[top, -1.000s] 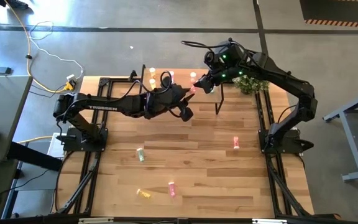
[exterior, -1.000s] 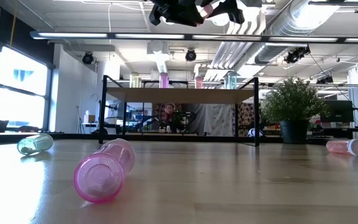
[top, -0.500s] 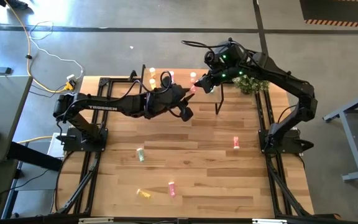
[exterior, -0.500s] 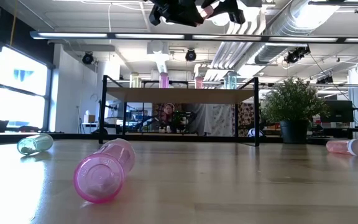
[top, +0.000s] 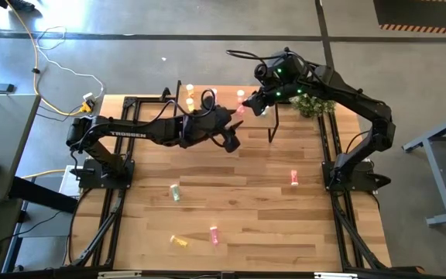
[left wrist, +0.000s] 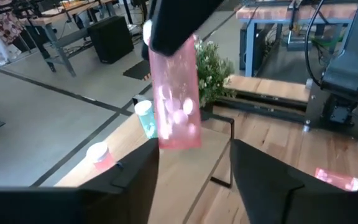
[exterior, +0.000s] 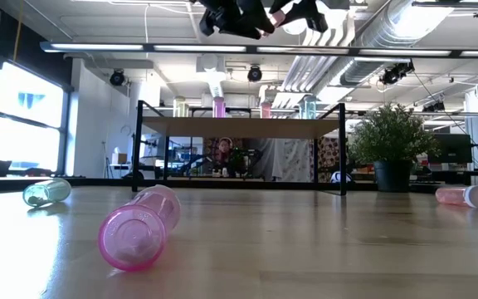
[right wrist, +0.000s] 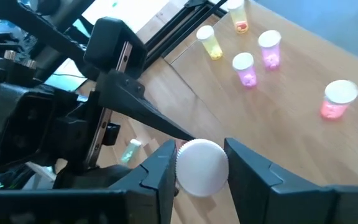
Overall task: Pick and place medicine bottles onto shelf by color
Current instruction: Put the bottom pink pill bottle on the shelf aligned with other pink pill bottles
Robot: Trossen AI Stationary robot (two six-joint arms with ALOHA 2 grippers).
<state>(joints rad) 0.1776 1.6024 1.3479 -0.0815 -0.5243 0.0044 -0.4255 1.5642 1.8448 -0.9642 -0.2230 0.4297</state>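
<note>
The right pincer (right wrist: pixel 197 168) is clamped on the white cap of a pink bottle (left wrist: pixel 176 106), hanging it upright above the shelf (top: pixel 255 128), apparently so it can go down beside the pink ones standing there. The left pincer (top: pixel 231 138) hangs just beside with fingers (left wrist: pixel 260 180) apart and empty. The shelf is narrow; four loose bottles (top: pixel 293 178) lie on the open counter (top: pixel 254 209).

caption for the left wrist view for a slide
Right gripper holds a pink bottle by its cap above the shelf, between the left gripper's open fingers.
</note>
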